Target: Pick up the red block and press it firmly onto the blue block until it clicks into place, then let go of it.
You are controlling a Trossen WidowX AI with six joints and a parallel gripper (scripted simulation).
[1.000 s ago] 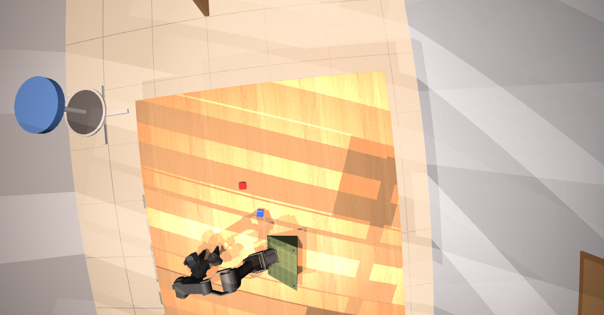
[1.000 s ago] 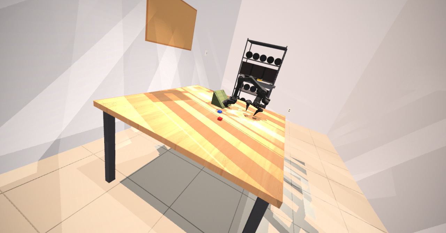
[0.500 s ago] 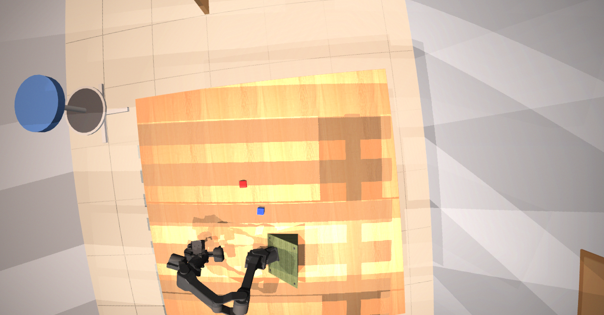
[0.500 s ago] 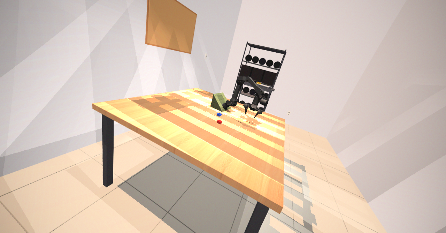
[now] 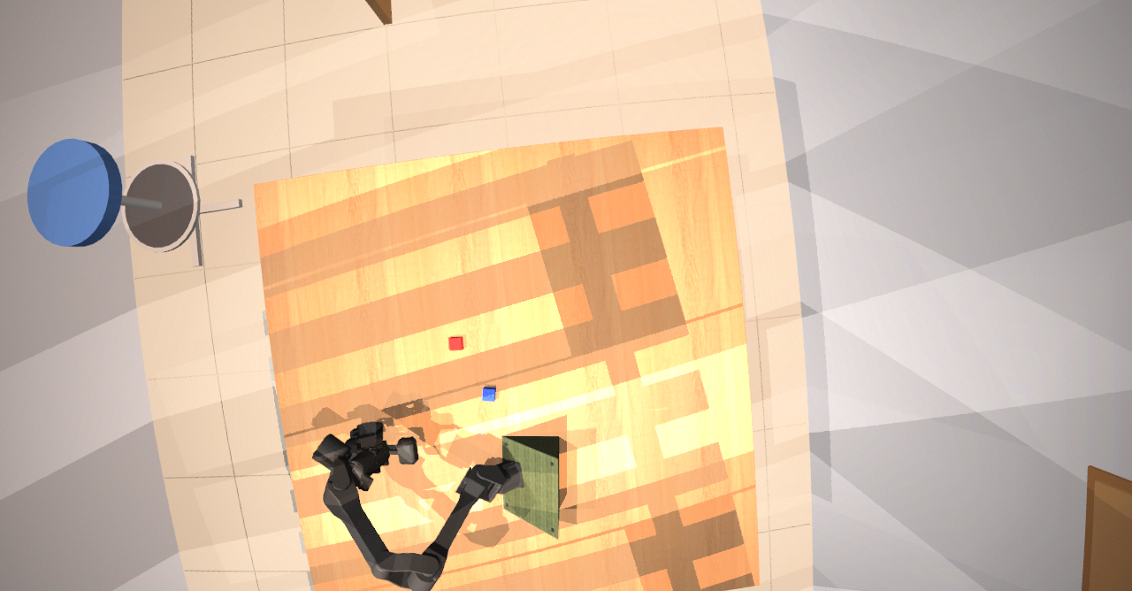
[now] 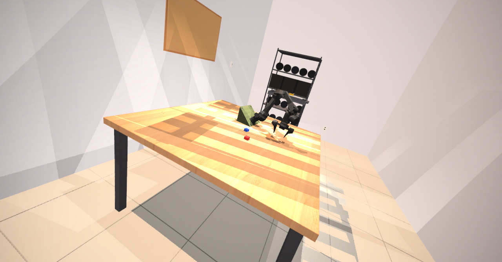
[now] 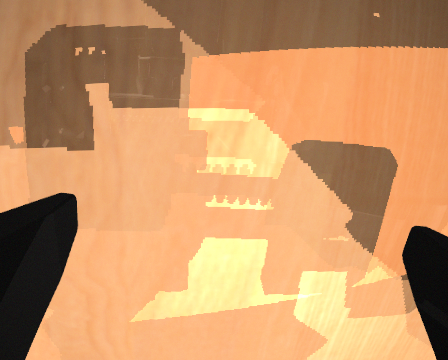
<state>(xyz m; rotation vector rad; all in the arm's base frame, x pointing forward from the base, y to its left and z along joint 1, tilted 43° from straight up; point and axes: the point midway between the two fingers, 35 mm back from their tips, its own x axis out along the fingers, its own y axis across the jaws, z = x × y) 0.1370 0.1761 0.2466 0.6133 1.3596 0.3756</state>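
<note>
Keeping the jaws wide apart and unladen lets me approach the red block, set apart from the blue block, presumably for finger clearance.

We're seeing sunlight striping the table beneath the claw, a black shelf rack standing behind the claw, and pale walls rising beyond tiled floor.

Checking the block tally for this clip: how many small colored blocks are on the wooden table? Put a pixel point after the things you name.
2. The red block (image 5: 455, 343) (image 6: 246, 137) sits apart from the blue block (image 5: 489, 394) (image 6: 246, 130), which is nearer the green wedge (image 5: 531, 480) (image 6: 246, 114). The arm could hide others.
</note>
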